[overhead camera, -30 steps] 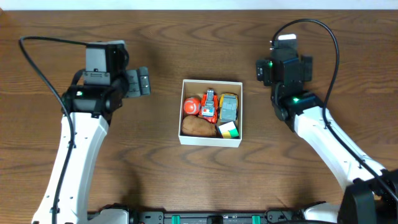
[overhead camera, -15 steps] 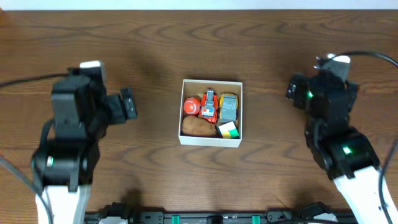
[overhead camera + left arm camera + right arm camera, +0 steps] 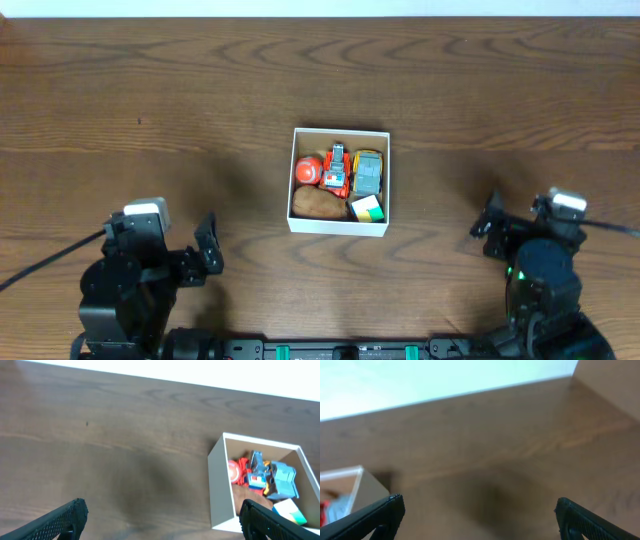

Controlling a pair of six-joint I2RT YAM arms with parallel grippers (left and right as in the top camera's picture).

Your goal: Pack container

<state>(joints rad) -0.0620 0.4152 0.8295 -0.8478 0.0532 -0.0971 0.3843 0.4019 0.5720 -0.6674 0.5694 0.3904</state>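
The container (image 3: pixel 339 226) is a small square white-walled box in the middle of the wooden table. It holds a red ball, a red toy truck, a grey and yellow toy car, a brown lump and a green-yellow-white block. It also shows in the left wrist view (image 3: pixel 217 485) at the right, and its corner shows in the right wrist view (image 3: pixel 362 487) at the left. My left gripper (image 3: pixel 162 520) is open and empty, near the front left of the table (image 3: pixel 205 255). My right gripper (image 3: pixel 479 517) is open and empty, near the front right (image 3: pixel 490 235).
The wooden table (image 3: pixel 150 100) is bare around the box. Its far edge meets a white surface (image 3: pixel 200 372), and the right wrist view shows the table's corner (image 3: pixel 575 375).
Both arms have pulled back from beside the box toward the table's front edge, the left to the front left and the right to the front right. The box and its toys have not moved.
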